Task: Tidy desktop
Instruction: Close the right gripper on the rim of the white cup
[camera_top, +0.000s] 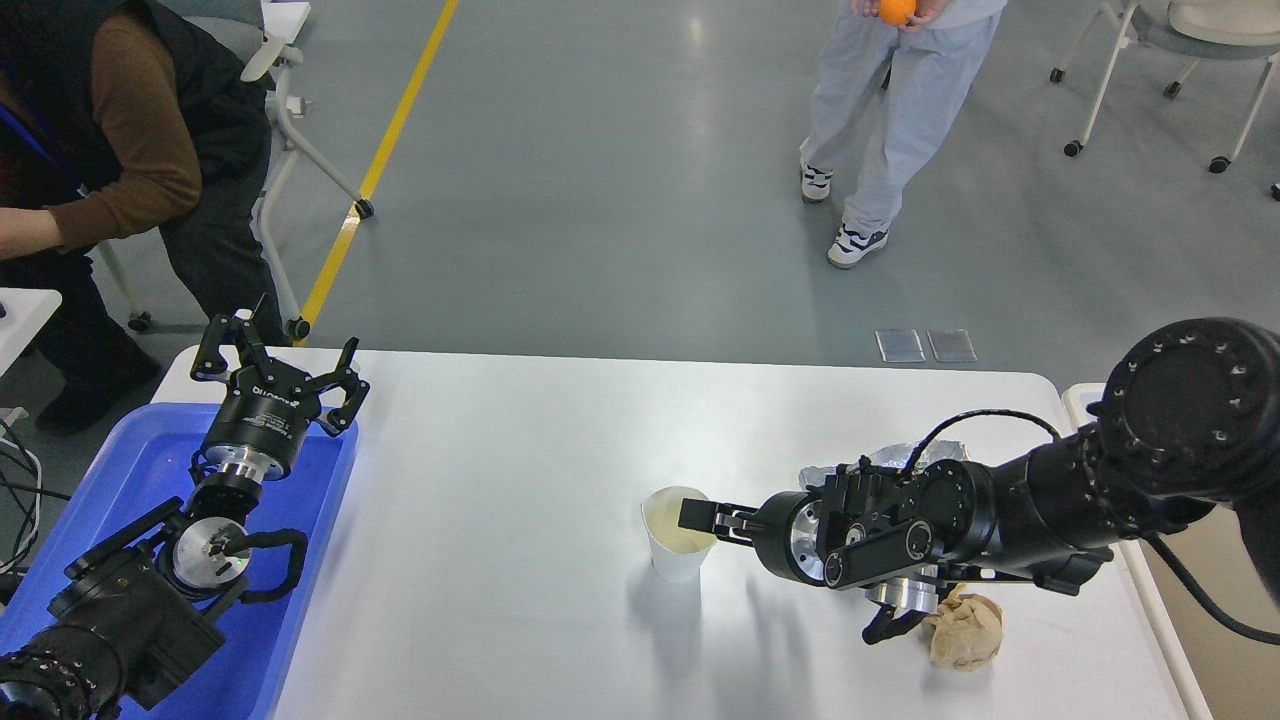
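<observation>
Near the middle of the desktop (500, 450), a white paper cup (678, 543) is standing upright, and the right gripper (700, 520) is reaching in from the right with one finger lying across the cup's rim; the other finger is not showing clearly, so I cannot tell whether the jaws are already pinching the wall or only resting there. The step in hand, as I am judging it, is picking up this cup for clearing away. To do it well, the gripper should be closing gently on the rim wall (thin paper is crushing easily, and the pale inside may be holding liquid or only a lining), then lifting straight up and keeping the cup level. A crumpled brown paper wad (965, 628) is lying just beside the right wrist, and a crumpled silvery wrapper (905, 460) is sitting behind the arm, so the forearm should be avoiding both. The left gripper (277, 365) is hanging with its fingers spread and empty above the blue tray (130, 480) at the table's left edge.
</observation>
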